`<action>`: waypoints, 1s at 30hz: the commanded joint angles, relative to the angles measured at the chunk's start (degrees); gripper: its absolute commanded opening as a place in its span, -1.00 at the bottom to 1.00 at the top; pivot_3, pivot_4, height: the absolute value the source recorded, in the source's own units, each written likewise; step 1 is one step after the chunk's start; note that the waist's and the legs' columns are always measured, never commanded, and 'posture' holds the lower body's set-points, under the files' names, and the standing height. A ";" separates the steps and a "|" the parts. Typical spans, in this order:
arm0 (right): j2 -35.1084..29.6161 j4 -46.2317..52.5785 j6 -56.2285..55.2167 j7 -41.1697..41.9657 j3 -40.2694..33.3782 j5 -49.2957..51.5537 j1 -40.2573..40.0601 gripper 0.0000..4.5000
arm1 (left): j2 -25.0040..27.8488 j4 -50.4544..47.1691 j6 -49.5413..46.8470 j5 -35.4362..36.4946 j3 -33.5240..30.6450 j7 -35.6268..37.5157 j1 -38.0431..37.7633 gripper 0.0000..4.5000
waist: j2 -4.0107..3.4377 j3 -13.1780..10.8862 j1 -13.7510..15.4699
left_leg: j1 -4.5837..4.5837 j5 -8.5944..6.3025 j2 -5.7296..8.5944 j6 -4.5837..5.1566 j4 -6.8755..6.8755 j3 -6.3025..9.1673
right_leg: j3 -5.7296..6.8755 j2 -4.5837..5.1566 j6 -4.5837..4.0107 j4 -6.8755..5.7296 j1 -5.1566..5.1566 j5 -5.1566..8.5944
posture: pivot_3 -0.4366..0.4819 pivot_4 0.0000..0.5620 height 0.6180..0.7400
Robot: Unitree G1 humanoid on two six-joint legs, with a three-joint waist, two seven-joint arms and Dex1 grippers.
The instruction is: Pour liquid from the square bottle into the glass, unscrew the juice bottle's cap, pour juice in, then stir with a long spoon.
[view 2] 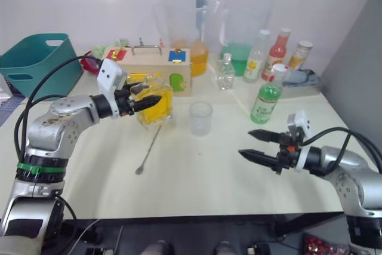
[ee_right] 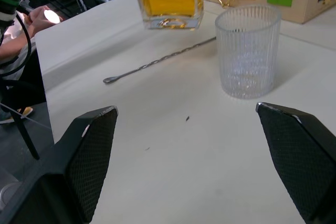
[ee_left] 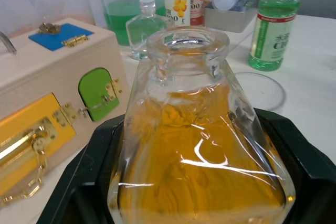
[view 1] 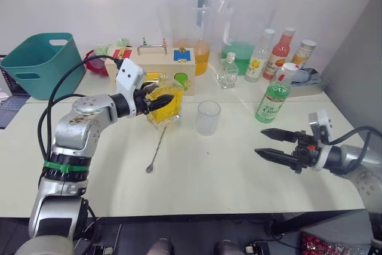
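Observation:
The square bottle (view 1: 166, 107), clear glass with yellow liquid and an open neck, is upright at the table's middle left. My left gripper (view 1: 162, 101) is shut on it, with black fingers (ee_left: 84, 182) on both sides. The ribbed empty glass (view 1: 208, 117) stands just to its right. The long spoon (view 1: 156, 149) lies on the table in front of the bottle. The juice bottle (view 1: 274, 94), green with a white cap, stands capped at the right. My right gripper (view 1: 271, 144) hovers open near the front right, pointing towards the glass (ee_right: 247, 51), with nothing between its fingers.
A wooden latch box (view 1: 161, 64) stands right behind the square bottle. A teal basket (view 1: 42, 64) is at the far left. Behind are two large pitchers (view 1: 200, 28), a small clear bottle (view 1: 227, 73) and three drink bottles (view 1: 280, 49).

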State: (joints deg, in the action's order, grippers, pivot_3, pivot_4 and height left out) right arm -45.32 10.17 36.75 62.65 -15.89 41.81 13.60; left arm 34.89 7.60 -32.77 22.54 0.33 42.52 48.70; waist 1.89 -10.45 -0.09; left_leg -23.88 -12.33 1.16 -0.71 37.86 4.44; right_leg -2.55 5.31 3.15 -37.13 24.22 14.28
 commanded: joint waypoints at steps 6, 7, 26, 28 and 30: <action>2.43 10.46 -0.19 -7.19 -6.93 4.05 -6.19 0.99 | -5.21 19.67 25.59 -11.73 4.46 2.70 13.01 0.24 | 0.03 -0.01 -0.08 | 0.00 0.00 0.01 0.01 0.01 0.04 | 0.05 0.00 0.00 0.00 -0.04 0.00 | -0.05 -0.47 1.00; 2.73 11.19 -0.24 -7.86 -7.19 4.23 -6.79 0.99 | -6.14 22.67 28.38 -12.85 4.44 1.82 14.13 0.24 | 0.04 -0.02 -0.10 | 0.00 0.00 0.02 0.01 0.01 0.02 | 0.04 0.01 0.00 0.01 -0.04 -0.01 | -0.05 -0.47 1.00; 3.96 17.20 -1.08 -14.70 -7.63 6.24 -11.87 0.99 | -11.69 54.50 62.59 -34.13 10.66 -11.96 23.94 0.24 | 0.07 -0.04 -0.58 | -0.22 -0.01 0.09 0.04 0.03 0.06 | 0.07 0.03 0.10 -0.07 0.05 -0.06 | -0.05 -0.47 1.00; 4.09 17.17 -1.19 -15.00 -7.25 6.09 -11.75 0.99 | -11.97 55.67 63.52 -34.98 10.79 -12.34 24.34 0.24 | 0.07 -0.04 -0.58 | -0.23 -0.01 0.10 0.04 0.04 0.06 | 0.08 0.03 0.12 -0.07 0.04 -0.08 | -0.05 -0.47 1.00; 4.13 17.26 -1.25 -15.19 -6.99 6.04 -11.72 0.99 | -12.31 56.56 63.91 -35.37 10.57 -12.58 24.77 0.24 | 0.07 -0.04 -0.59 | -0.24 -0.01 0.10 0.04 0.04 0.07 | 0.09 0.03 0.13 -0.07 0.04 -0.08 | -0.05 -0.47 1.00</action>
State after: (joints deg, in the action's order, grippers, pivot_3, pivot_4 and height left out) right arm -41.23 25.56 36.79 47.58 -22.53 47.45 1.69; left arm 22.41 66.77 27.71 -13.58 12.35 32.46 68.95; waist 1.96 -10.49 -0.67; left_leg -24.13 -12.34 1.27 -0.67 37.91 4.51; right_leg -2.47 5.34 3.28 -37.20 24.27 14.20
